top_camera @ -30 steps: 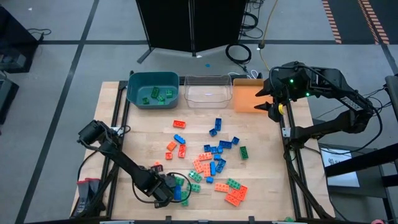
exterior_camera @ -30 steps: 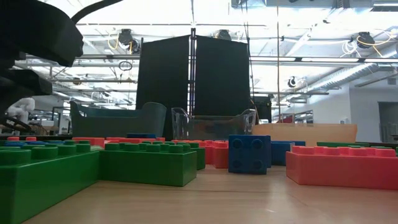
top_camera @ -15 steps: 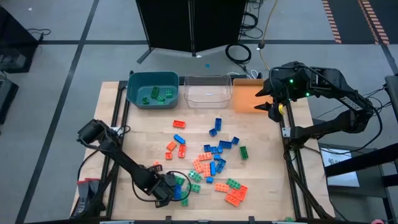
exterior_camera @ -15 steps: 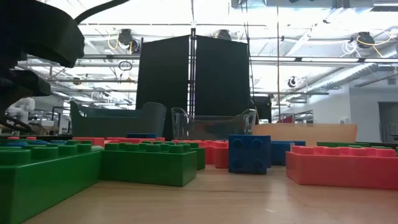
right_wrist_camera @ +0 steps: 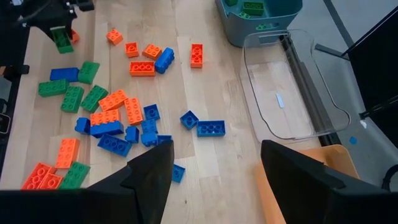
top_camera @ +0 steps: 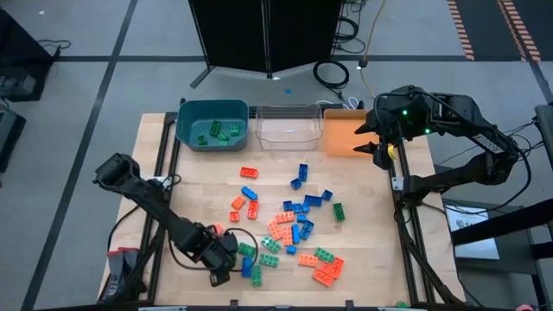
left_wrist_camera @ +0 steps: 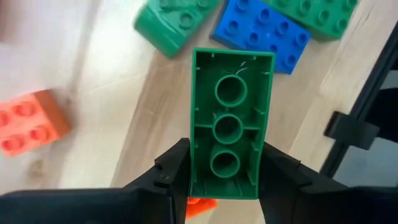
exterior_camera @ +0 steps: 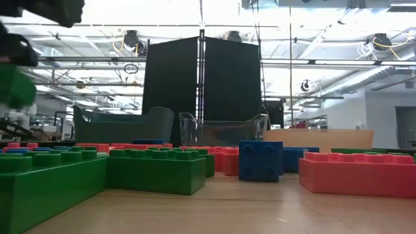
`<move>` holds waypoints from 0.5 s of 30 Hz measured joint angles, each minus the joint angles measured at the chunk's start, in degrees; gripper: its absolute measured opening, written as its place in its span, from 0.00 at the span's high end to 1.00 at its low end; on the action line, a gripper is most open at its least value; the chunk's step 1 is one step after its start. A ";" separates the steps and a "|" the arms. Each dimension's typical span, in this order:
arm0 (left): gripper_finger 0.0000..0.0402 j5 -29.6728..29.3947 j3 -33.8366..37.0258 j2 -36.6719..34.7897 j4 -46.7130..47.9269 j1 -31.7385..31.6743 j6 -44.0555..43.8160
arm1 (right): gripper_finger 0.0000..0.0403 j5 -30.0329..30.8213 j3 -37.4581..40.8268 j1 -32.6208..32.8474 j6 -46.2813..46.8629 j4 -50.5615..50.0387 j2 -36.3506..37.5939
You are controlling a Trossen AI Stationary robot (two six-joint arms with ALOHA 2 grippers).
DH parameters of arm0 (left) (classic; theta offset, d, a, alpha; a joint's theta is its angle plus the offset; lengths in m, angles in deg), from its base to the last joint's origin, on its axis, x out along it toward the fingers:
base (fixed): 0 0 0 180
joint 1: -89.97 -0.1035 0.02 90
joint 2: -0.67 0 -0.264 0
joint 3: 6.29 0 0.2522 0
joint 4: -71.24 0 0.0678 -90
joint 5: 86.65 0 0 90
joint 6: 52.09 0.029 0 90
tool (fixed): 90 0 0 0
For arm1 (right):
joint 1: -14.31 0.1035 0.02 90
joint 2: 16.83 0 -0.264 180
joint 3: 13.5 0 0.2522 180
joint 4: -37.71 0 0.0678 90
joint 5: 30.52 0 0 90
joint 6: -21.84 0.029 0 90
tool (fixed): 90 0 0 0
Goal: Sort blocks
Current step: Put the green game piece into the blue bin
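Green, blue and orange-red bricks (top_camera: pixel 294 229) lie scattered flat on the wooden table's near half. My left gripper (top_camera: pixel 220 257) is above the pile's near-left edge, shut on one green brick (left_wrist_camera: pixel 230 124), whose hollow underside faces the wrist camera. The low view shows that brick (exterior_camera: pixel 14 88) up off the table, and the right wrist view shows it far off (right_wrist_camera: pixel 62 38). My right gripper (top_camera: pixel 373 138) waits open above the orange bin (top_camera: pixel 344 136), holding nothing. My left gripper pinches the green brick between its two fingers (left_wrist_camera: pixel 174 168), one on each long side near one end (left_wrist_camera: pixel 202 177). The fingers come from above, pointing down, and lie across the brick. The brick is lifted clear of the table and sticks out beyond the fingertips.
Along the far edge stand a teal bin (top_camera: pixel 212 123) holding a few green bricks, a clear bin (top_camera: pixel 288 126) and the orange bin. An orange-red brick (left_wrist_camera: pixel 28 121), a blue one (left_wrist_camera: pixel 264 31) and green ones (left_wrist_camera: pixel 171 25) lie below my left gripper.
My left gripper has risen from the table with the green brick. The brick is now lifted clear. The right arm has kept still.
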 joint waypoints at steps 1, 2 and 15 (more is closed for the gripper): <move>0.65 0.23 0.00 -0.63 0.44 -0.29 0.00 | 0.40 0.00 0.00 0.02 0.01 0.00 -0.01; 0.65 0.27 -0.01 -1.23 0.82 -0.56 -0.11 | 0.40 0.00 0.00 0.00 0.03 0.00 -0.01; 0.65 -2.12 -4.50 -3.81 7.36 -7.19 4.62 | 0.40 0.00 0.00 0.02 0.16 0.00 -0.01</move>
